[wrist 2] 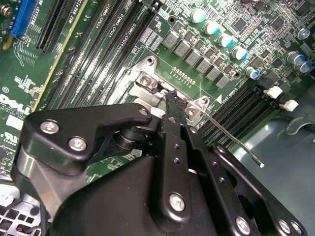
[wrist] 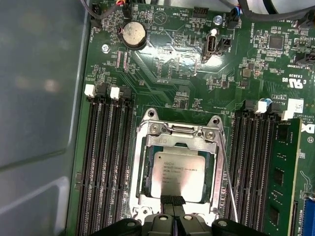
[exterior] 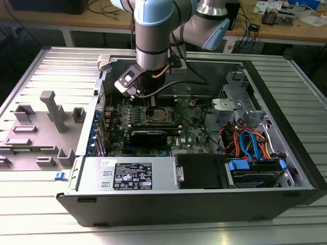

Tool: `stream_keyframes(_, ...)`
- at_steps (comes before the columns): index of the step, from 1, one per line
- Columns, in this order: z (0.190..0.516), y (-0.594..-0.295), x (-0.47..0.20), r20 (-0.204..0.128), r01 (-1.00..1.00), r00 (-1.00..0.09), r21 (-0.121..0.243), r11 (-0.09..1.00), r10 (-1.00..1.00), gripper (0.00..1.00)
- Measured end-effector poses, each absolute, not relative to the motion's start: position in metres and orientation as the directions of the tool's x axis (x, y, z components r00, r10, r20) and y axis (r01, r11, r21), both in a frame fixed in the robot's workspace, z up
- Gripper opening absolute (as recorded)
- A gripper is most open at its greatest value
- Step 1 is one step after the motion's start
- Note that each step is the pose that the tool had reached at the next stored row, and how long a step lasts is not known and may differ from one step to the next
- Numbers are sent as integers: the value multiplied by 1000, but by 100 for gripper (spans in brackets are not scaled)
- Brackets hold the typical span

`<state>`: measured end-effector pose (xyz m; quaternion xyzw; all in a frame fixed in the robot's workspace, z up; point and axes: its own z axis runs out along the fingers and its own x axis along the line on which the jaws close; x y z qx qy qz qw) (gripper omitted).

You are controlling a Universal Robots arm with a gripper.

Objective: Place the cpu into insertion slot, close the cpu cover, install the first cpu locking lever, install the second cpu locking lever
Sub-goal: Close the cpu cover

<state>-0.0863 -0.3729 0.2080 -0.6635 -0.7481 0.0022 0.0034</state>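
Gripper (wrist: pixel 172 200), pinched shut and empty, is poised at the cover (wrist: pixel 178 141) edge; if slipped, the cpu (wrist: pixel 178 174) could be scratched.

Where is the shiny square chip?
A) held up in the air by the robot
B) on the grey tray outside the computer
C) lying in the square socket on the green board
C: in the first wrist view the cpu lies flat inside the cpu cover window on the green board.
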Motion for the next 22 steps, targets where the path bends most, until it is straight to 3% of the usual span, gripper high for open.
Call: stream_keyframes(22,210,-373,-63,2,993,-119,-8,119,993,11)
